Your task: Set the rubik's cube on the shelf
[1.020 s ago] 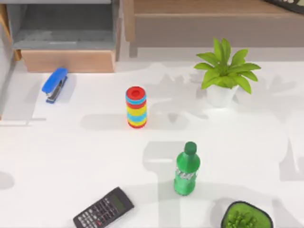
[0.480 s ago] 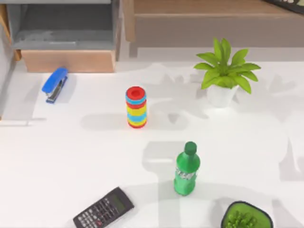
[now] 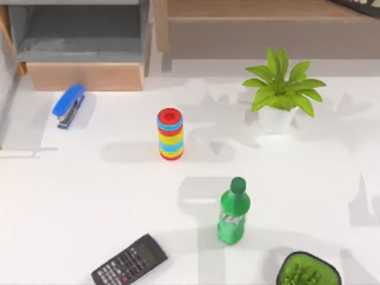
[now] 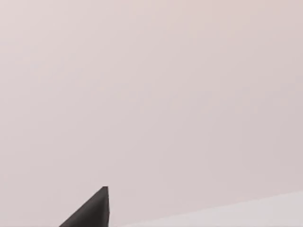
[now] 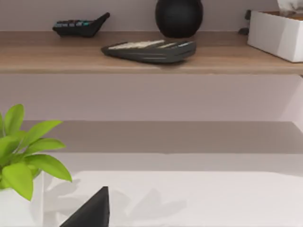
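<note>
Wide brown wooden shelf [image 3: 261, 9] with taupe front runs left-right along the white desk's [image 3: 89, 178] back edge. Flat dark remote [image 5: 149, 49] lies lengthwise on it. Hand states: cannot tell.

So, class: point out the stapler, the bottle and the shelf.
stapler [image 3: 68, 105], top view, blue top
bottle [image 3: 234, 215], top view, label
shelf [image 3: 261, 8], top view, wooden top

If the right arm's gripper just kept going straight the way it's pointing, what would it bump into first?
Probably the shelf: its plain front face lies straight ahead across bare table. The potted plant sits off to one side, likely missed, though depth is hard to judge.
</note>
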Available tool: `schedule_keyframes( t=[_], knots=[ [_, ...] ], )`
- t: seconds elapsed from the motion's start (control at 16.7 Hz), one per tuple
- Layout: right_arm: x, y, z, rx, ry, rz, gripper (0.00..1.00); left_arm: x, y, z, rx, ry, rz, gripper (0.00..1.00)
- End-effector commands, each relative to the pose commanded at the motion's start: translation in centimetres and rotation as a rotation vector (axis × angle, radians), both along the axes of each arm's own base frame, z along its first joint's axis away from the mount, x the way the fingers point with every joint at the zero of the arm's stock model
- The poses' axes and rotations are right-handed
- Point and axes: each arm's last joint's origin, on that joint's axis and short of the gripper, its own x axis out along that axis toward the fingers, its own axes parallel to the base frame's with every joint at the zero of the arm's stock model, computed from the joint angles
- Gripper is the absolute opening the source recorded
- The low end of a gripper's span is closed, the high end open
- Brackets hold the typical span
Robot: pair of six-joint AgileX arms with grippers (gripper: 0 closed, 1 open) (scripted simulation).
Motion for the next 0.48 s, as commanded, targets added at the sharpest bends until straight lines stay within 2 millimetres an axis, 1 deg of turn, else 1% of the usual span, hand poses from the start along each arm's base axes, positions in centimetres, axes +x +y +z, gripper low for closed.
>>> schedule_keyframes(
  t=[0.12,0.24,0.36,0.48],
  knots=[
    [0.0,0.0,0.0,0.0,0.0,0.0,1.0,2.5,-1.3,1.7,-0.128,0.066,0.023,1.0],
    [0.0,0.0,0.0,0.0,0.0,0.0,1.0,4.9,-3.4,3.0,-0.245,0.153,0.043,1.0],
    [0.0,0.0,0.0,0.0,0.0,0.0,1.0,7.0,-5.9,3.6,-0.344,0.258,0.061,1.0],
    [0.0,0.0,0.0,0.0,0.0,0.0,1.0,8.7,-8.8,3.8,-0.422,0.376,0.081,1.0]
  ],
)
